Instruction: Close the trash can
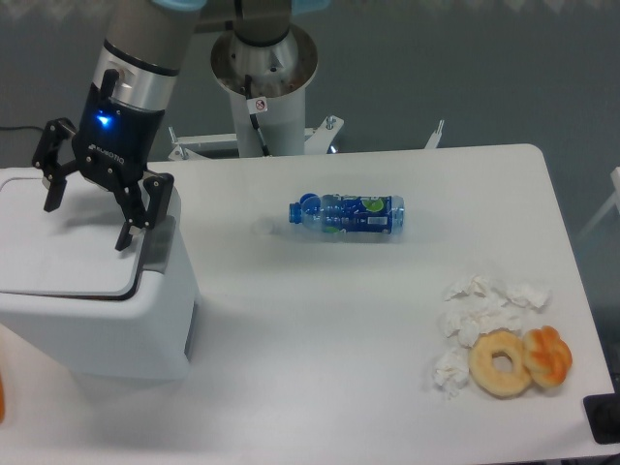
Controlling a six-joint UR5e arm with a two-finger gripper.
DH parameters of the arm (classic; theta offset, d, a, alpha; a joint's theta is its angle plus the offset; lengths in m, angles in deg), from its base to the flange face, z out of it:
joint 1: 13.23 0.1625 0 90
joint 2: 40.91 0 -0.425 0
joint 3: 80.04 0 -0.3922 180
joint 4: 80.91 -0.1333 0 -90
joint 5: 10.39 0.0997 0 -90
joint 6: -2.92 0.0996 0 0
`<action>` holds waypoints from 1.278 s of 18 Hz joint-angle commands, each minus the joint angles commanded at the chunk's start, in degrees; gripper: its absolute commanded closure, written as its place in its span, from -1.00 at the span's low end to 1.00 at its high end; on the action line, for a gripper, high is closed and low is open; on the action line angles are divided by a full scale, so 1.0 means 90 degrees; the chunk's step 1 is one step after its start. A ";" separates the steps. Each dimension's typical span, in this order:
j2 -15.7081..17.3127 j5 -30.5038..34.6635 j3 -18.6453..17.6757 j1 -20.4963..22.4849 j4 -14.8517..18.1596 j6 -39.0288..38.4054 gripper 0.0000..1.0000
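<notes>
The trash can sits at the left end of the tabletop, its left side cut off by the frame edge, so its full width cannot be seen. It is a big, boxy bin of smooth white plastic with rounded corners. Its flat white lid lies nearly level, with a thin dark gap showing along the front and right edges, and a grey tab stands at the right side. Whether the lid is fully seated is hard to tell.

Above the lid hangs the gripper, black with a blue light on its body, its jaws spread wide and holding nothing. The right fingertip is close to the grey tab; contact cannot be made out.

Out on the matte white tabletop, a clear plastic bottle with a blue label and cap lies on its side near the middle. Towards the right edge, crumpled white tissues lie just beside a pale ring doughnut and a glazed orange pastry. An orange sliver at the lower left is cut off and unidentifiable.
</notes>
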 joint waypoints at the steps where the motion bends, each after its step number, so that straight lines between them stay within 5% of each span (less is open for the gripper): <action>1: 0.0000 0.0000 0.0000 0.0000 0.0010 0.0000 -1.00; 23: -0.0029 0.0029 -0.0068 -0.0010 0.0010 0.0234 -1.00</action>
